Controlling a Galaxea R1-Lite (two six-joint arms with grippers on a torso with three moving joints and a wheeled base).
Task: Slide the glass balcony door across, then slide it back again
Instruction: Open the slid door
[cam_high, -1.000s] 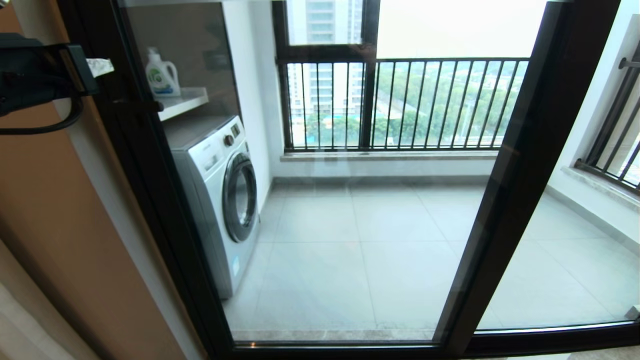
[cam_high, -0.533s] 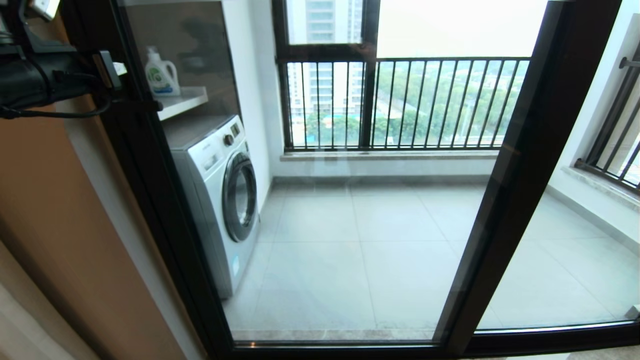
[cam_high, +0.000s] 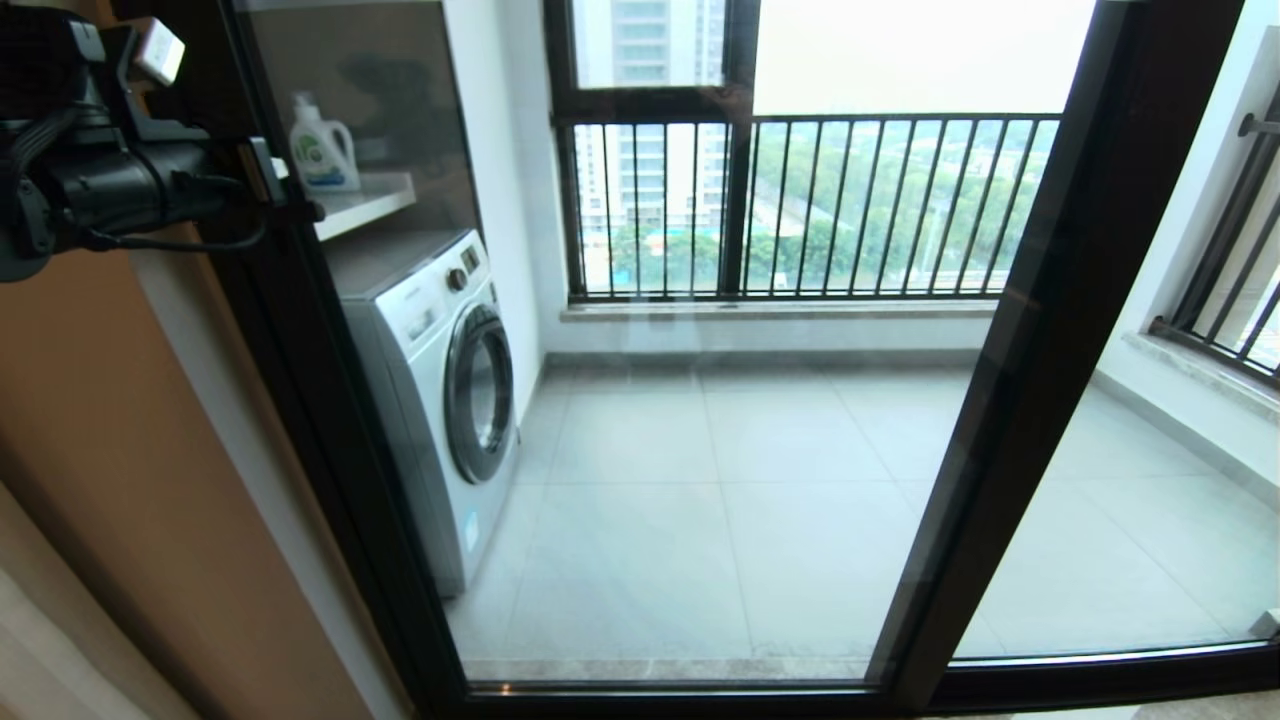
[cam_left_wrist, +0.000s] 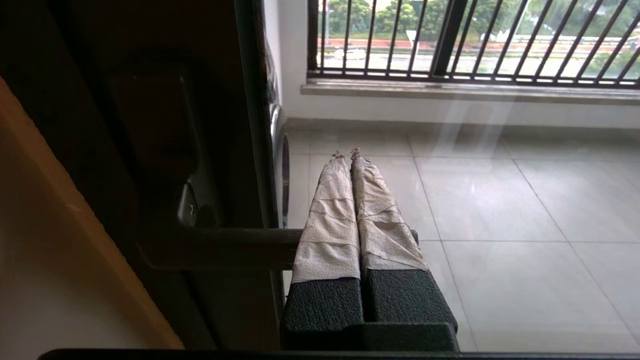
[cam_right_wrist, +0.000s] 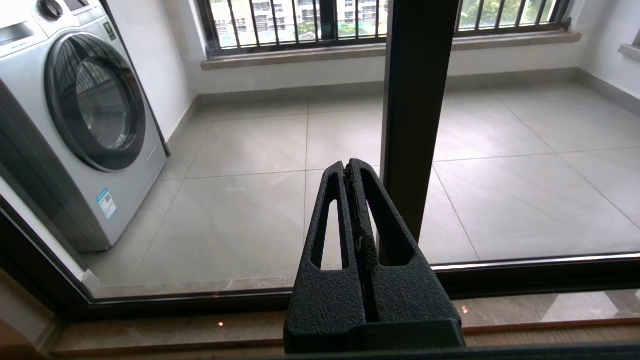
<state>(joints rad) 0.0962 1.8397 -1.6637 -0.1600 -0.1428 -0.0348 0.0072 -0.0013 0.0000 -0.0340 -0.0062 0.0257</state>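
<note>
One glass balcony door (cam_high: 650, 400) stands shut ahead of us, its latch handle (cam_left_wrist: 220, 247) jutting sideways from the left upright, touching our left gripper (cam_left_wrist: 348, 155), whose taped fingers are pressed together, empty; our right gripper (cam_right_wrist: 351, 167), also closed, hangs farther off.

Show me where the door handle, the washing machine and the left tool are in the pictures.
door handle (cam_left_wrist: 220, 246): left wrist view, on its horizontal lever.
washing machine (cam_high: 478, 395): head view, on its round door.
left tool (cam_left_wrist: 348, 156): left wrist view, between its wrapped tips.

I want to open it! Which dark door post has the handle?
The left upright of the glass balcony door; its small dark latch handle sits beside the left gripper. The right post is bare.
</note>
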